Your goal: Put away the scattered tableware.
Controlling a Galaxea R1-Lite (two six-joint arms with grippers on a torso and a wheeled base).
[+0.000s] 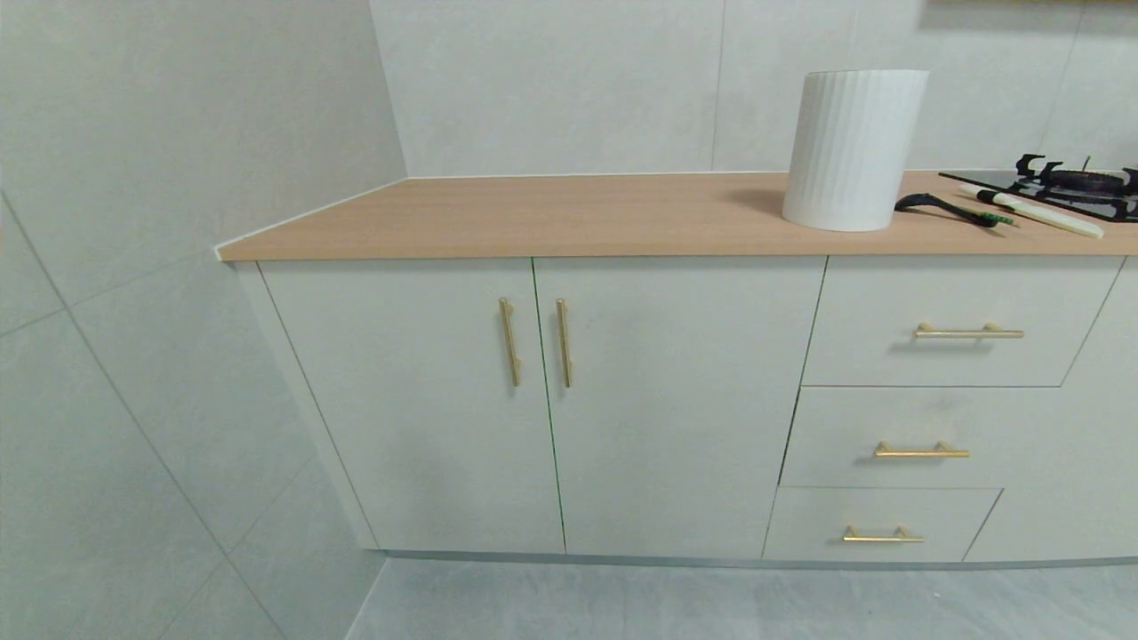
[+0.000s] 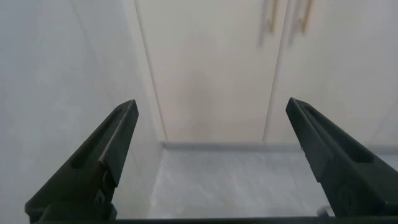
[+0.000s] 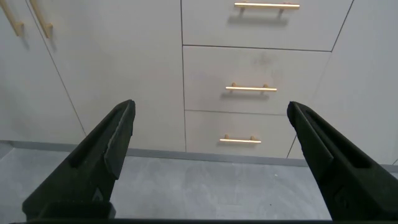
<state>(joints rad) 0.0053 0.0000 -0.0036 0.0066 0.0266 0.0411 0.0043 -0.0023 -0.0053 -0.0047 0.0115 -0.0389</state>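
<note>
My left fingers (image 2: 106, 152) are hanging wide apart, holding nothing, facing the cupboard doors (image 2: 211, 68) low over the floor (image 2: 230, 186), with the tiled wall (image 2: 56, 74) beside them. My right fingers (image 3: 102, 155) are gaping equally wide and empty before the drawers (image 3: 261, 74). Well above both, on the counter (image 1: 533, 218), a black utensil (image 1: 947, 209) and a white-handled utensil (image 1: 1040, 213) are lying flat, nearly parallel, lengthwise along the counter. They are sitting between the ribbed white container (image 1: 853, 151) and a stove grate (image 1: 1080, 182).
</note>
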